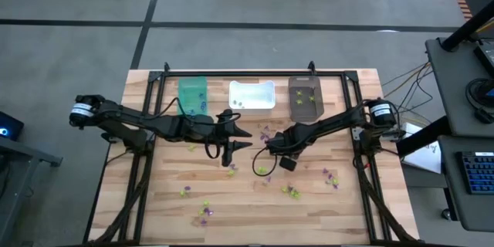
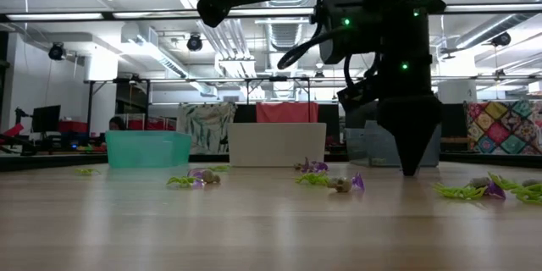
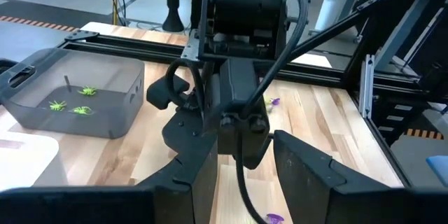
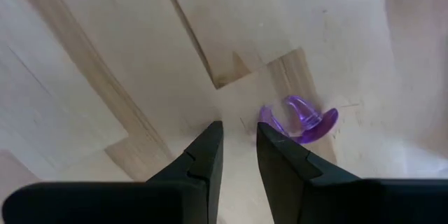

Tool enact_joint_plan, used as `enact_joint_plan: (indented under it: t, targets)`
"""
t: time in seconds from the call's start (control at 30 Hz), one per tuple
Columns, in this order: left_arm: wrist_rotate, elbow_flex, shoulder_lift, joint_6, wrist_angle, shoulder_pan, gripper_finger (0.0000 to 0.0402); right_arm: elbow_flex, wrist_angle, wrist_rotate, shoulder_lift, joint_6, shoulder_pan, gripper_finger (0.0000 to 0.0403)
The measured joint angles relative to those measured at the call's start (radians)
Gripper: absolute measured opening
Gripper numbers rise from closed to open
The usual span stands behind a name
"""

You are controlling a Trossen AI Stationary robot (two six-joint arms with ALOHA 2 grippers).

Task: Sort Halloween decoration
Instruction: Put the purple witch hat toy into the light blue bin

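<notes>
The right tool (image 4: 238, 143) pointed straight down at the wooden table (image 1: 154, 208) near its middle, its fingers (image 4: 203, 157) a narrow gap apart and clamped on nothing, with a purple trinket (image 4: 299, 120) lying on the wood just beside one fingertip. The left tool (image 1: 229, 157) hung above the table beside it, facing the right arm, its fingers (image 3: 318, 175) standing apart and empty. Other purple and lime-green trinkets (image 1: 292, 192) lay scattered over the table, and several green ones (image 3: 70, 105) sat in the dark bin (image 3: 42, 122) next to the white bin (image 1: 252, 95) and teal bin (image 1: 193, 95).
</notes>
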Motion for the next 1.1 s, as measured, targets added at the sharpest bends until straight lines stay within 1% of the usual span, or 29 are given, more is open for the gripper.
enact_joint_plan:
  t: [0.2,0.3,0.43,0.6,0.87,1.1]
  targets:
    - [0.0,0.0,0.0,0.0,0.002,0.0,0.0123,-0.001,0.006,0.001,0.019,-0.037,0.0,0.0074]
    - [0.0,0.0,0.001,-0.003,0.002,0.0,0.0123,-0.002,0.009,-0.002,0.018,-0.053,0.001,0.0056]
    - [0.0,0.0,0.001,-0.003,0.002,0.0,0.0123,-0.004,0.011,-0.009,0.014,-0.076,0.001,0.0018]
    - [0.0,0.0,0.001,-0.003,0.002,0.0,0.0123,-0.006,0.01,-0.014,-0.004,-0.114,0.001,0.0009]
    - [0.0,0.0,0.001,0.009,0.048,-0.012,0.0123,-0.022,0.014,-0.009,-0.127,-0.153,0.0,0.0008]
    - [0.0,0.0,0.001,0.012,0.047,-0.024,0.0123,-0.099,0.122,-0.009,-0.266,-0.166,0.0,0.0008]
